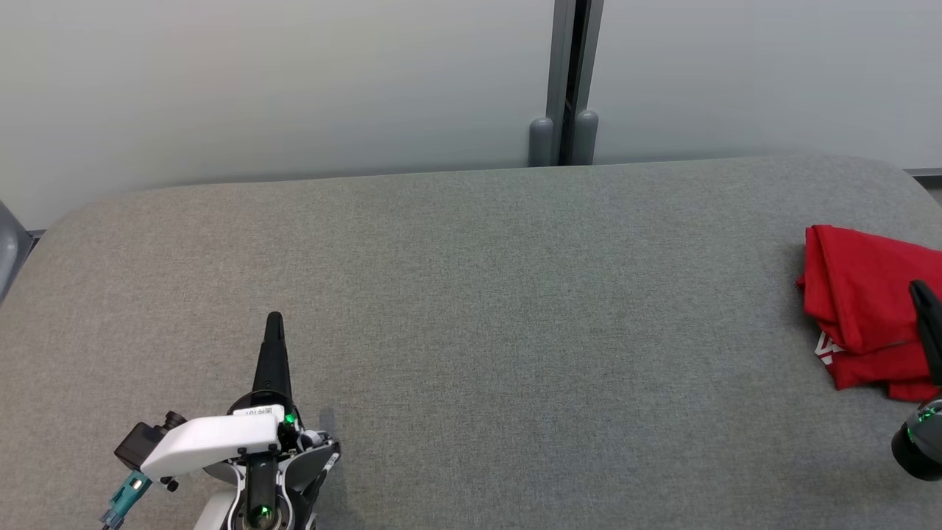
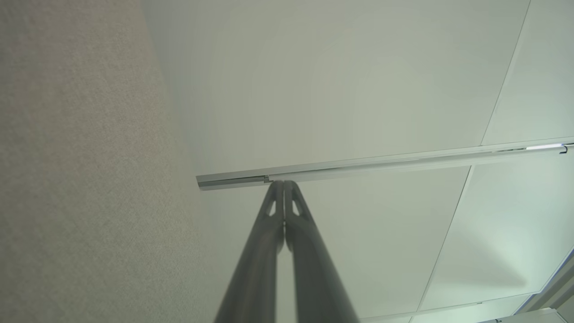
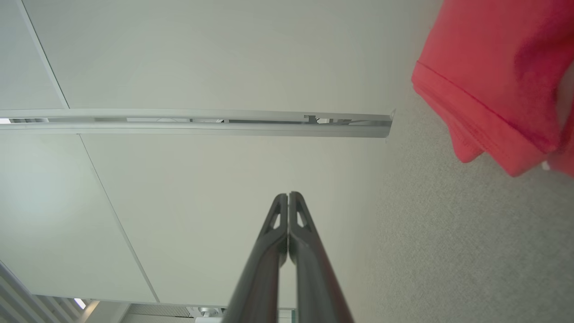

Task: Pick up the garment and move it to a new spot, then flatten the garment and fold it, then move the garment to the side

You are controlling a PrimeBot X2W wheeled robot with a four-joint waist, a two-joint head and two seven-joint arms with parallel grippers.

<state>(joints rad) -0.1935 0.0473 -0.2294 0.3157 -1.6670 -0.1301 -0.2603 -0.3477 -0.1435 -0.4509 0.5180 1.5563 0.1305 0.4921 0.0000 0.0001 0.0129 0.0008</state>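
The garment [image 1: 861, 302] is red, with a bit of white print, and lies folded in a bundle at the right end of the grey table [image 1: 478, 294]. Its hem also shows at the upper right of the right wrist view as the garment [image 3: 489, 76]. My right gripper [image 1: 921, 291] is shut and empty at the right edge of the head view, in front of the bundle; whether it touches the cloth I cannot tell. In its own view the right gripper [image 3: 288, 195] has both fingers pressed together. My left gripper [image 1: 274, 318] is shut and empty at the lower left, far from the cloth; its own view shows the left gripper [image 2: 283, 183] closed.
A pale wall [image 1: 294, 81] runs behind the table, with a dark vertical post [image 1: 565, 81] at the middle. The table has rounded far corners. A grey object [image 1: 9, 246] sits off the table's left edge.
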